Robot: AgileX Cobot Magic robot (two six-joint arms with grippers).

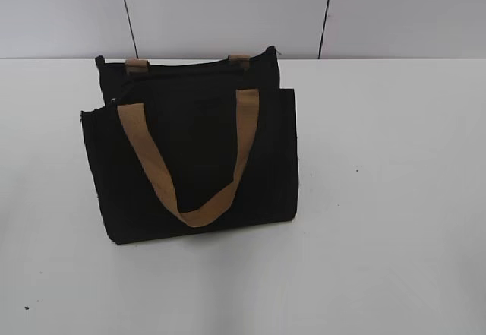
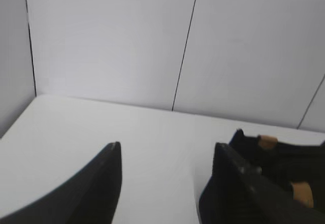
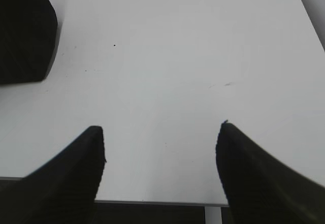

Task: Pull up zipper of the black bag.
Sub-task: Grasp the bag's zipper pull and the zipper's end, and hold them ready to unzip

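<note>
The black bag (image 1: 197,153) stands upright on the white table, left of centre in the exterior view. One tan strap (image 1: 152,160) hangs down its front. The zipper line (image 1: 190,64) runs along its top edge; I cannot make out the silver pull tab. Neither gripper shows in the exterior view. My left gripper (image 2: 167,145) is open and empty above the table, with the bag's top corner (image 2: 284,158) to its right. My right gripper (image 3: 160,126) is open and empty near the table's front edge, with a bag corner (image 3: 23,31) far to its upper left.
A white table (image 1: 380,198) holds only the bag. White wall panels with dark seams (image 1: 228,8) stand behind it. The table's front edge (image 3: 162,202) shows below the right gripper.
</note>
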